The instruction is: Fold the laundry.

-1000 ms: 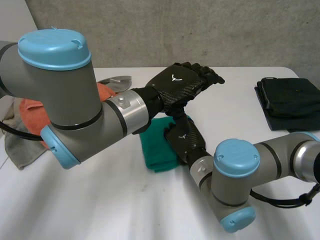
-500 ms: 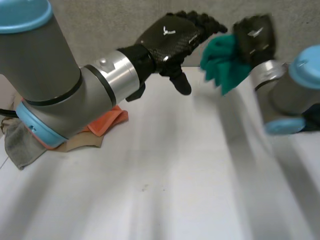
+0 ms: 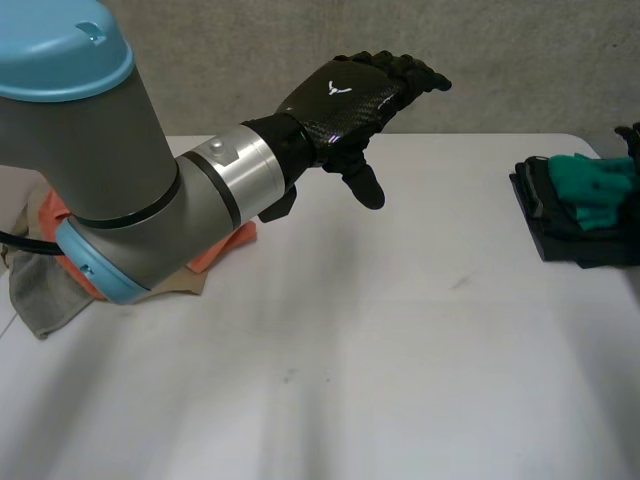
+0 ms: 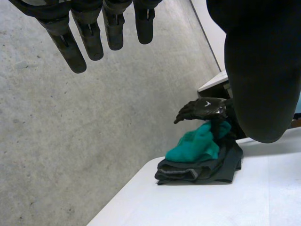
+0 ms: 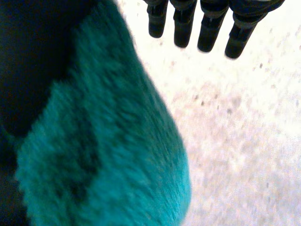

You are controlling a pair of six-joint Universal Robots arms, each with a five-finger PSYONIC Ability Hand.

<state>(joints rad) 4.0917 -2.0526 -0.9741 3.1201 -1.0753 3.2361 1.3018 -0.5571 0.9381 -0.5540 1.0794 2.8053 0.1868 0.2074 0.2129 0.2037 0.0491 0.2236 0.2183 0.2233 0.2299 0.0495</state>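
A crumpled green cloth [image 3: 588, 186] lies on top of a stack of folded dark clothes [image 3: 560, 235] at the table's right edge. In the left wrist view the green cloth [image 4: 199, 144] sits on the dark stack [image 4: 202, 170], with my right hand [image 4: 205, 108] just above it. My right hand's fingers [image 5: 203, 28] reach straight out past the green cloth [image 5: 103, 141], which lies under the palm, not gripped. My left hand [image 3: 358, 92] hovers open above the table's middle, fingers [image 4: 80, 43] straight and holding nothing.
A heap of unfolded laundry lies at the table's left behind my left arm: an orange cloth [image 3: 226, 246] over a beige-grey one [image 3: 40, 292]. A concrete wall [image 3: 520, 60] runs behind the white table [image 3: 380, 350].
My right hand lifted the green cloth from the table's middle, carried it right and let it go on the dark stack. My left hand rose a little higher and stays raised.
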